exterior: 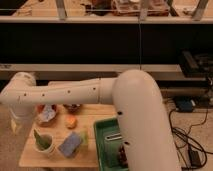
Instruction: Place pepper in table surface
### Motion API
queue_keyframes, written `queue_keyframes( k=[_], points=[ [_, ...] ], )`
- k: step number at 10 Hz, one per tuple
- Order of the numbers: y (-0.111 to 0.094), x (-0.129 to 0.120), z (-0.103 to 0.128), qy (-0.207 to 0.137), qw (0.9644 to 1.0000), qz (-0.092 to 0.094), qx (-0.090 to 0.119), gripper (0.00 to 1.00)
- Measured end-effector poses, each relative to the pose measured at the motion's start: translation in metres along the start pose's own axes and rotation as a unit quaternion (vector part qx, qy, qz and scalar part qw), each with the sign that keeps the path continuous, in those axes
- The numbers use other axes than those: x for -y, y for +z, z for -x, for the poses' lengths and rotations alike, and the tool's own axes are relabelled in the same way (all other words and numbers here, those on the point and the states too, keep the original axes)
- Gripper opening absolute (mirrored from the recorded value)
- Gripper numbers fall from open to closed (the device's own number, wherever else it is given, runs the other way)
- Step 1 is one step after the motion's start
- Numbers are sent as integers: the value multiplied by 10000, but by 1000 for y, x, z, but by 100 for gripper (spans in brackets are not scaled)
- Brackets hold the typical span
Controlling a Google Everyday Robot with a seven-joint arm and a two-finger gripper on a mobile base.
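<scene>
At the near left of the table (29, 159), we see the pepper (41, 140) standing in a white cup (46, 149), its tip up and leaning left, not yet on the wood. The gripper (17, 124) hangs at the arm's (75, 92) down-turned end by the table's left edge, and we cannot tell whether it is released or clenched. We judge the pepper lies just right of it and nearer, long axis roughly upright.

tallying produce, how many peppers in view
1: the pepper, in the white cup at the near-left of the table surface; the arm may hide others. gripper in view.
</scene>
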Motion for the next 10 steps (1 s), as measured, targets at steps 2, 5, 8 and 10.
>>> queue_keyframes(
  k=[2,5,8,10],
  points=[
    [5,-6,6,-8,10000,38,-44,65],
    [22,-11,10,-96,9998,-128,139,65],
    [33,-14,12,-91,9991,-289,291,65],
    [35,-15,13,-69,9990,-292,344,59]
  ],
)
